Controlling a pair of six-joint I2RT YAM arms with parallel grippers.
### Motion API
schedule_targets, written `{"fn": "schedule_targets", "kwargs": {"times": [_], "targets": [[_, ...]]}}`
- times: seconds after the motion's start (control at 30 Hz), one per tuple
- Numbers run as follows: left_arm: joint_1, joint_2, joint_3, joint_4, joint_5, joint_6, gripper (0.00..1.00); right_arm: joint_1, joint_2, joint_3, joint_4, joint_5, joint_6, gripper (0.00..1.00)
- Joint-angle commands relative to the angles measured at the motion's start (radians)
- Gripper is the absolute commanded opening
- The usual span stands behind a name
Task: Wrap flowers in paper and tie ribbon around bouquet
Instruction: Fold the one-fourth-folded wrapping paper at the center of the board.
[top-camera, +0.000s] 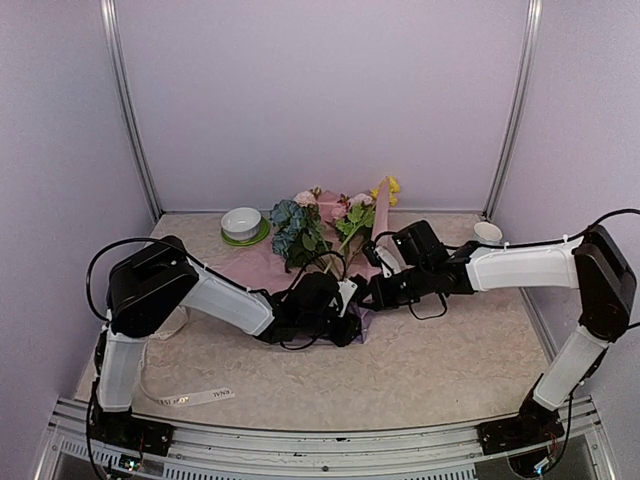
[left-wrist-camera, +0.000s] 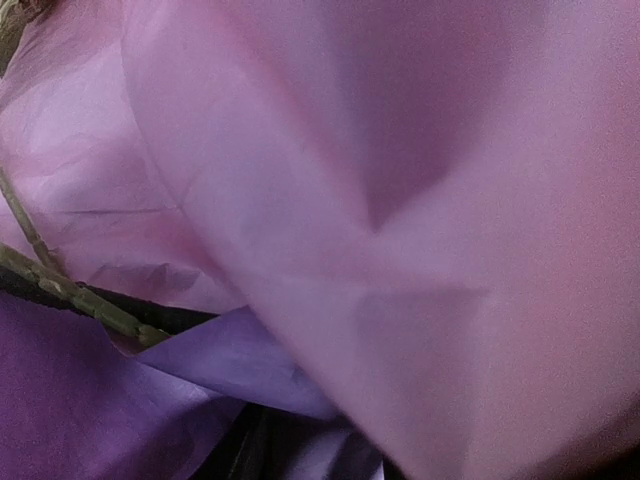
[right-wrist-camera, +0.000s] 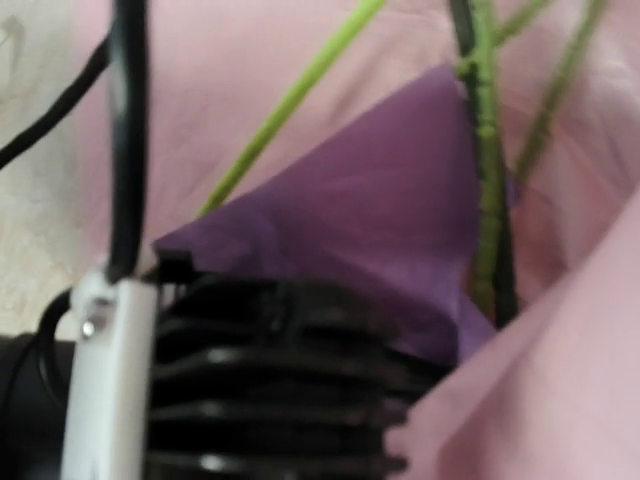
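Clerk: Paper (left-wrist-camera: 420, 200), lilac-pink thin sheet, pressed close against the left wrist lens in soft folds. A deeper purple face shows where it turns over. Location?

Checker: Spread on the desk (top-camera: 450, 370) under both hands, which meet at its near corner. Left hand (top-camera: 345, 305): lost in the folds, so I cannot tell how far it is open. Right hand (top-camera: 385, 288): closed tight, just right of the left hand. Whether a fold is nipped between its fingers is not visible.

Clerk: Flowers (top-camera: 300, 228)?

Checker: Artificial, with blue, pink and yellow blooms and green leaves, lying on the paper beyond the hands. Stems (right-wrist-camera: 487, 150) are thin, green and knobbly, running back toward the hands.

Clerk: Handling?

Checker: Judged, not tested. Paper is light and limp, likely to crease, tear and slide on the smooth desk; take an edge or corner and roll, never tug. Flowers are light with springy stems; hold low on the stems, not the blooms.

Clerk: Ribbon (top-camera: 205, 396)?

Checker: Cream fabric with dark lettering, flat and floppy, on the desk well to the left of the left hand. Untouched; tying not yet begun.

Clerk: Sundries?

Checker: White bowl (top-camera: 241, 220) on a green saucer (top-camera: 247, 239), beyond the left hand. Small white cup (top-camera: 487, 232), beyond the right.
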Motion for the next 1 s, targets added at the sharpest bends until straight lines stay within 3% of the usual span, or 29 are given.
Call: {"fn": "schedule_targets", "kwargs": {"times": [0.0, 0.33, 0.57, 0.73, 0.87, 0.97], "targets": [[0.041, 0.017, -0.083, -0.077, 0.085, -0.009, 0.41, 0.021, 0.070, 0.029, 0.099, -0.079, -0.068, 0.00], [0.073, -0.103, -0.191, 0.049, 0.180, -0.001, 0.44, 0.021, 0.119, 0.044, 0.058, 0.025, -0.060, 0.00], [0.074, -0.245, -0.191, 0.008, 0.213, 0.038, 0.48, 0.018, 0.155, 0.059, 0.030, 0.077, -0.095, 0.00], [0.094, -0.354, -0.215, -0.117, 0.097, 0.026, 0.48, 0.018, 0.188, 0.090, 0.001, 0.092, -0.114, 0.00], [0.170, -0.317, -0.235, -0.257, -0.006, -0.043, 0.43, 0.019, 0.187, 0.103, 0.001, 0.094, -0.129, 0.00], [0.188, -0.319, -0.277, -0.253, 0.002, -0.062, 0.45, 0.023, 0.195, 0.110, -0.013, 0.104, -0.143, 0.00]]}}
